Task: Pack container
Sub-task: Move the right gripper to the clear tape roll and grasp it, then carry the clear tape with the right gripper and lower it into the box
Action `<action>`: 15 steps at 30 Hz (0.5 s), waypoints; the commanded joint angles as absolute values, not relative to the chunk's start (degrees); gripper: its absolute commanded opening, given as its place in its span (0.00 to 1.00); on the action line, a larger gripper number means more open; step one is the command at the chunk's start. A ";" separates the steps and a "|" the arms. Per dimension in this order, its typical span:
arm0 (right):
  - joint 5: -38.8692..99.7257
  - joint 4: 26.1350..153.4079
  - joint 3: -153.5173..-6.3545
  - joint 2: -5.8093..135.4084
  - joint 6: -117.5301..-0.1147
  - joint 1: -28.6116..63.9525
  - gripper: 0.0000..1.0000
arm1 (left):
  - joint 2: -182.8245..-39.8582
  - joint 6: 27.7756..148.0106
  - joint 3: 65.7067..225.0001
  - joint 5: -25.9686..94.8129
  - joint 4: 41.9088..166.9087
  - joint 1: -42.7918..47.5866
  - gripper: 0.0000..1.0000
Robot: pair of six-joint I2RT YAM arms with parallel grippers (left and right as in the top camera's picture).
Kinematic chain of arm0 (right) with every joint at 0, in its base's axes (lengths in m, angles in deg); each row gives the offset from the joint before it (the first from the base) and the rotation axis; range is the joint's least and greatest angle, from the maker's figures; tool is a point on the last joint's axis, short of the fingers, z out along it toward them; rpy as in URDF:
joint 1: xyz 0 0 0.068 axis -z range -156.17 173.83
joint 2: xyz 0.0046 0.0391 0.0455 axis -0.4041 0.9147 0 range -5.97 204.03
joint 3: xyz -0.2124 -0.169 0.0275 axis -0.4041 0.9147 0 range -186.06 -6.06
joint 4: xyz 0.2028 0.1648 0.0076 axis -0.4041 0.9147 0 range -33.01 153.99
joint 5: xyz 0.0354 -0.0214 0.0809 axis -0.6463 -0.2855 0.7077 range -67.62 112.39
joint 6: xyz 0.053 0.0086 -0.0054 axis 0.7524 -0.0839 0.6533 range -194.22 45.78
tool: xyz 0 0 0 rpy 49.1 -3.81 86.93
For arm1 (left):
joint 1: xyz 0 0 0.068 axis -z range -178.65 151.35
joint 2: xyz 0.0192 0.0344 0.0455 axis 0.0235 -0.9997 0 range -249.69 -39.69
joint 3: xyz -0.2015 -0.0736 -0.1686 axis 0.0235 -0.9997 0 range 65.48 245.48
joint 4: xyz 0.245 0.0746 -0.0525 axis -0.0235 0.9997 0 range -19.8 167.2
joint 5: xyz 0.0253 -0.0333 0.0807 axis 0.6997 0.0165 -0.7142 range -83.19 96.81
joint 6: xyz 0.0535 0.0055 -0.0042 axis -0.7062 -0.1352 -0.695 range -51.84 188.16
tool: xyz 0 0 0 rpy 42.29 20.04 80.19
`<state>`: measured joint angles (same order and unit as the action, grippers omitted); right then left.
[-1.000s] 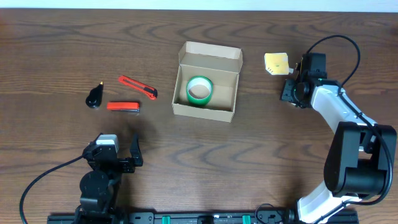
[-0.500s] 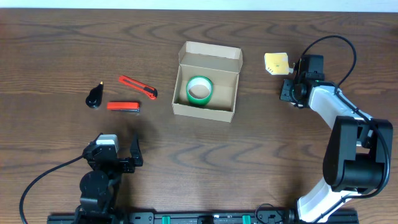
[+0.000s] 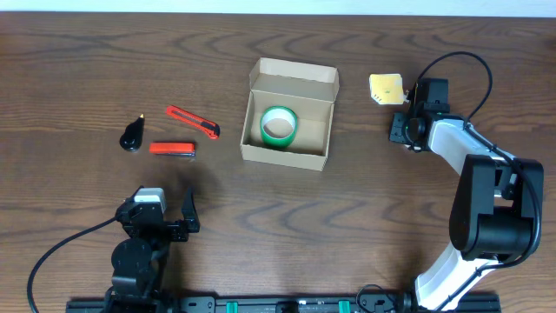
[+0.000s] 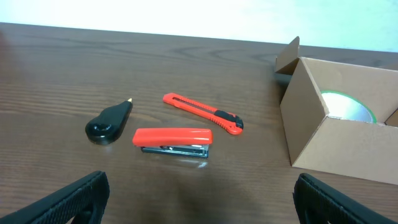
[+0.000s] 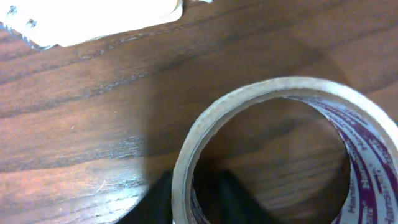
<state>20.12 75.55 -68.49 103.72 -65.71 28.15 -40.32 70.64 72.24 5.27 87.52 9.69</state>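
The right gripper [image 3: 401, 130] is down at the table's [image 3: 365, 209] right side, and in its wrist view its two dark fingers [image 5: 160, 200] straddle the near wall of a clear tape roll [image 5: 186, 146], one outside the ring and one inside. Whether they already pinch that wall or only bracket it I cannot tell, since the tips are blurred at the frame's lower edge. To do this pickup well, the jaws should close squarely on the wall, deep enough that the thin ring cannot pivot. The lift should go straight up, so that the roll does not drag into the yellow pad [image 3: 387, 88] lying just beyond it. The container [image 3: 284, 154] sits well apart to the gripper's left, near the middle of the table. Its lid flap stands open at the far side, and a green tape roll [image 3: 279, 126] lies flat inside toward its left half. The free floor on the container's right side looks the better place to set the clear roll down, laid flat and let go low rather than dropped. The left gripper [image 3: 159, 224] rests near the front edge with its jaws spread wide, holding nothing. From its camera the container [image 4: 311, 124] lies ahead and to the right, beyond a red stapler [image 4: 173, 139] and a red cutter [image 4: 202, 112].
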 commanded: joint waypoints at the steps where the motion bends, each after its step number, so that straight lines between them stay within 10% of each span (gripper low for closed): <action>1: 19.69 76.25 -68.82 104.42 -65.99 27.89 0.11 | -39.97 69.41 70.78 4.94 87.68 9.40 0.96; 15: 28.69 93.04 -86.72 90.01 -64.96 24.28 0.01 | -39.97 69.41 70.78 4.94 87.66 9.40 0.95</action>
<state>25.15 91.79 -81.72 97.29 -65.73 27.21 -40.32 70.64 72.24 5.27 87.52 9.69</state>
